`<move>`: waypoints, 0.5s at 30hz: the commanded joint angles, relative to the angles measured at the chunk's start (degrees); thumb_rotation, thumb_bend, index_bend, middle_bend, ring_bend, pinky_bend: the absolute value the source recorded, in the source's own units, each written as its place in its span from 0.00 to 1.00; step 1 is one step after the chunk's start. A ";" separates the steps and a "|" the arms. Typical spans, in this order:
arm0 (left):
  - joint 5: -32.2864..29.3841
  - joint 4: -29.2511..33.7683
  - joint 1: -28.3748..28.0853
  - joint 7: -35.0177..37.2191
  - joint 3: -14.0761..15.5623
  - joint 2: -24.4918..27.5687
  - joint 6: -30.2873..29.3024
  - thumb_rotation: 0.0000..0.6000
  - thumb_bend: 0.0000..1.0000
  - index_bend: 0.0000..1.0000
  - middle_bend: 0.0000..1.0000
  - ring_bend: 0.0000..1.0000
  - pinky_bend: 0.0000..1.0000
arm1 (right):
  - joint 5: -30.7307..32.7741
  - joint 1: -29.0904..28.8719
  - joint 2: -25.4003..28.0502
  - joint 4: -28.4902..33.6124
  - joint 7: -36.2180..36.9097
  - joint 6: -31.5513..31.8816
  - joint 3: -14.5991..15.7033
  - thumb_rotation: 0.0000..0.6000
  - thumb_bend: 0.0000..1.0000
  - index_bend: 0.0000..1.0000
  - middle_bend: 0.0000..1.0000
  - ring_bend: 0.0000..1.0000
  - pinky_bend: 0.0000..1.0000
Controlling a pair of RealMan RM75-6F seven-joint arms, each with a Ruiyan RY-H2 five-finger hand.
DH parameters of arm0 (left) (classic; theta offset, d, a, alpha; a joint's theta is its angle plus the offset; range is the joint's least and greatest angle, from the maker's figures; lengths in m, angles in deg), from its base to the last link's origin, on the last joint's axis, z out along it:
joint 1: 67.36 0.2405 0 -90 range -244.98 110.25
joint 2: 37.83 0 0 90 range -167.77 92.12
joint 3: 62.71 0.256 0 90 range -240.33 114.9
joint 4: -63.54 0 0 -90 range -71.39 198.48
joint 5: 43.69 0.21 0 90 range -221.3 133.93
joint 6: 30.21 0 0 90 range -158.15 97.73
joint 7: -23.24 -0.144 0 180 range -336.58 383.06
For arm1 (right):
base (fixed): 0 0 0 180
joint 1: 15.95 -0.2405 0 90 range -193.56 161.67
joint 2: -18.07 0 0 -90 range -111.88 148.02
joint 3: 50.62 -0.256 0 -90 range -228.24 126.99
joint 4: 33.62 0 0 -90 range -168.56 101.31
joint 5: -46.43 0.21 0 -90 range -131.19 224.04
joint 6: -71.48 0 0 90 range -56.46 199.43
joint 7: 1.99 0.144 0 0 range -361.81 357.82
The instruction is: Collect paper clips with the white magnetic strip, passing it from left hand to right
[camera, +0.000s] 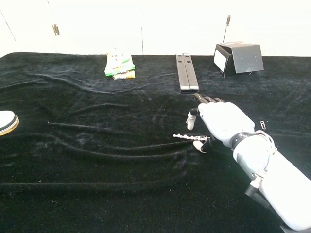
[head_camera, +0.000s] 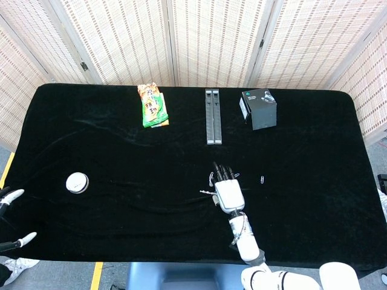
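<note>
Strip [camera: 187, 137]: a thin, pale bar with small clips clinging along it in a beaded line, lying on the black cloth [head_camera: 121, 175]. Its long axis runs roughly side to side, one end pointing toward the round tin [head_camera: 77, 182], the other lying loose at the right hand [camera: 221, 124]. That hand, smooth white plastic with dark fingers [camera: 206, 99], rests palm down on the cloth, thumb tip against the strip's near end, the other fingers stretched toward the pair of dark bars [head_camera: 212, 116]. One loose paper clip [head_camera: 262, 179] lies just beside the hand on the side away from the tin; another clip [head_camera: 210, 177] sits close by the fingertips on the tin side.

The cloth is velvety and rumpled into long ridges. Beyond the hand, the dark bars are long, flat and rigid, lying side by side. Beside them sits a matte black box [head_camera: 259, 109] with a small teal mark on top; its writing cannot be read. A crinkly green snack packet [head_camera: 153, 106] lies on the bars' other side, print too small to read.

Left hand [head_camera: 11, 219] shows only at the cloth's edge, near the tin, fingers apart and holding nothing.
</note>
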 commanded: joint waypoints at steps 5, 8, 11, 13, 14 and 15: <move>-0.22 -0.14 -0.03 0.35 -0.26 0.05 0.49 1.00 0.17 0.14 0.20 0.10 0.00 | -0.18 -0.13 1.76 3.31 0.13 -0.64 0.84 1.00 0.34 0.41 0.00 0.01 0.06; -0.25 -0.11 0.01 0.45 -0.37 0.13 0.55 1.00 0.17 0.14 0.21 0.10 0.00 | -0.25 -0.54 1.96 4.07 0.02 -0.76 0.75 1.00 0.34 0.41 0.00 0.01 0.06; -0.38 -0.17 0.10 0.71 -0.49 0.18 0.56 1.00 0.17 0.14 0.20 0.10 0.00 | -0.08 -1.04 1.58 3.84 -0.03 -0.80 0.36 1.00 0.34 0.41 0.00 0.01 0.06; -0.44 -0.26 0.11 0.93 -0.57 0.20 0.63 1.00 0.17 0.14 0.20 0.10 0.00 | 0.45 -1.56 1.00 3.02 -0.30 -1.02 -0.21 1.00 0.34 0.41 0.00 0.01 0.06; -0.41 -0.28 0.12 1.02 -0.60 0.22 0.62 1.00 0.17 0.14 0.20 0.10 0.00 | 0.67 -1.82 0.71 2.65 -0.20 -1.22 -0.47 1.00 0.34 0.41 0.00 0.01 0.06; -0.37 -0.35 0.14 1.15 -0.62 0.23 0.57 1.00 0.17 0.14 0.20 0.10 0.00 | 0.96 -2.14 0.31 2.18 -0.03 -1.47 -0.78 1.00 0.34 0.41 0.01 0.01 0.06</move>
